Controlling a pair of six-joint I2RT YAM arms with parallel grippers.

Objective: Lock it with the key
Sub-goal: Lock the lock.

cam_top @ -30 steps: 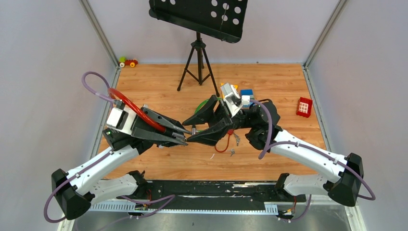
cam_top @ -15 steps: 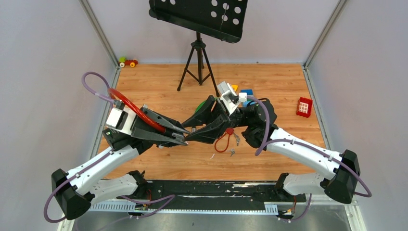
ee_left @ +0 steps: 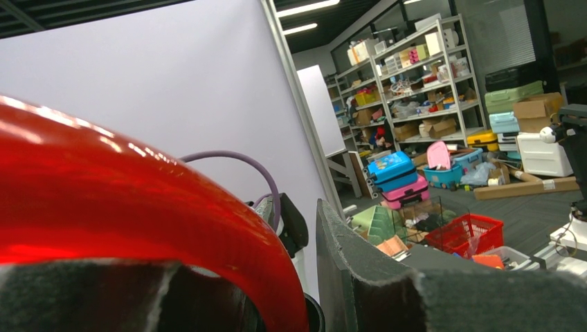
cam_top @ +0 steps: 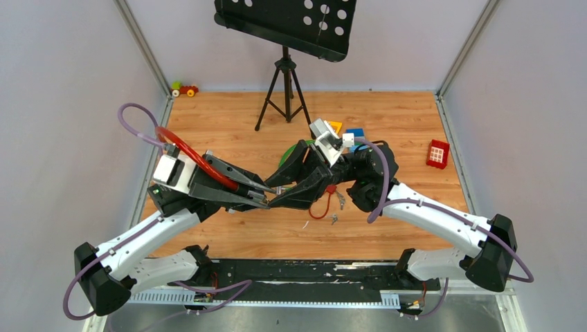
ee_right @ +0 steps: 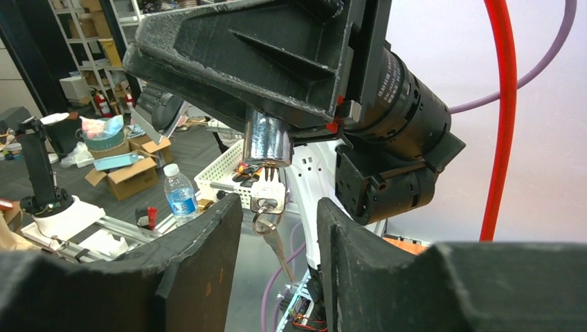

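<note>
With left gripper (cam_top: 266, 197) clamping the cable lock (ee_right: 266, 142), right gripper (ee_right: 280, 206), jaws apart, could skew the key (ee_right: 268, 192), offset toward nine o'clock.

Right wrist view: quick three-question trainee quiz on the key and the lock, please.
1. True or false: the right gripper is clamped on the key.
2. What holds the chrome lock cylinder? A) left gripper B) right gripper C) neither
3. Fill in: the cable running from the lock is ____.
Key: 1 false, its jaws stand apart on either side of the key; 2 A; 3 red.
</note>
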